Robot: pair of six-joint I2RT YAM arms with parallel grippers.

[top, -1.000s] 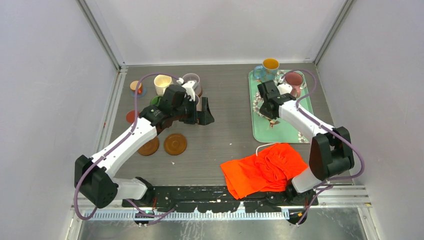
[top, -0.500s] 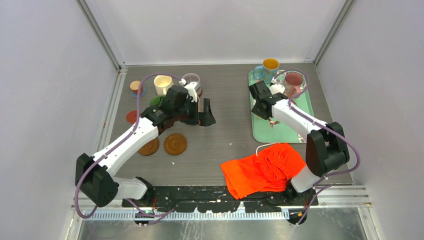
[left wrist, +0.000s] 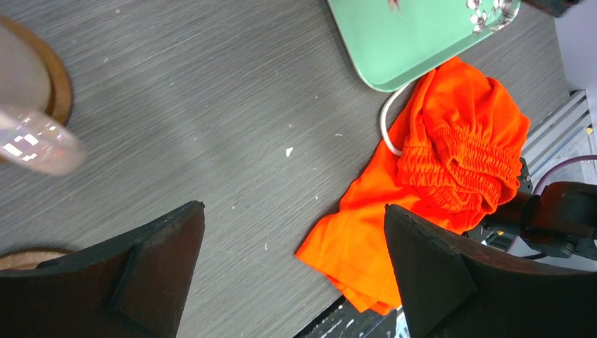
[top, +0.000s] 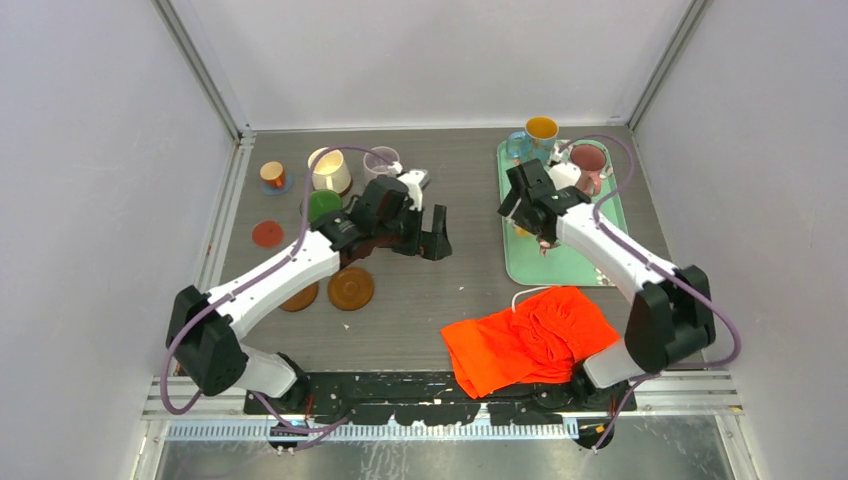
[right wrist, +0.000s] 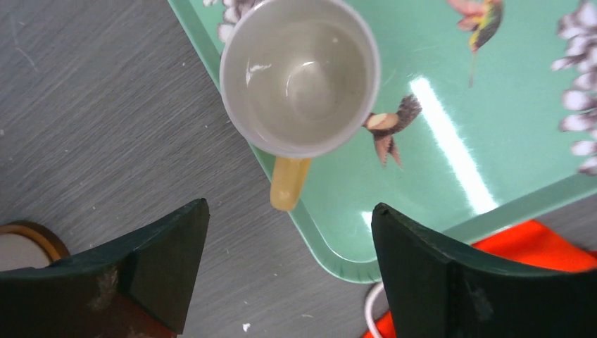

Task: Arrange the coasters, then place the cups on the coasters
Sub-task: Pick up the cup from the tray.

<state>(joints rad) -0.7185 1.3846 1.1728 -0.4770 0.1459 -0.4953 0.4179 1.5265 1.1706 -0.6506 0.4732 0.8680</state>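
My right gripper [right wrist: 288, 208] stands open just above a cream cup [right wrist: 300, 76] with a yellow handle, upright at the left edge of the teal tray [right wrist: 450, 176]. A blue cup [top: 540, 130] and a maroon cup [top: 587, 160] stand at the tray's far end. My left gripper [top: 428, 238] hangs open and empty over bare table. Left of it are the lilac cup [top: 380, 160], cream cup [top: 328, 170], green cup [top: 322, 204] and a tiny copper cup [top: 272, 174]. Two brown coasters [top: 350, 288] and a red coaster [top: 266, 234] lie flat.
An orange cloth [top: 530, 340] is crumpled near the front edge, by the right arm's base, with a white cord [left wrist: 386, 123] beside it. The tray [top: 560, 262] takes up the right side. Walls close in the table on three sides.
My right gripper went from shut to open and shifted slightly along the tray's left edge. My left arm swung right, away from the cluster of cups, still open.
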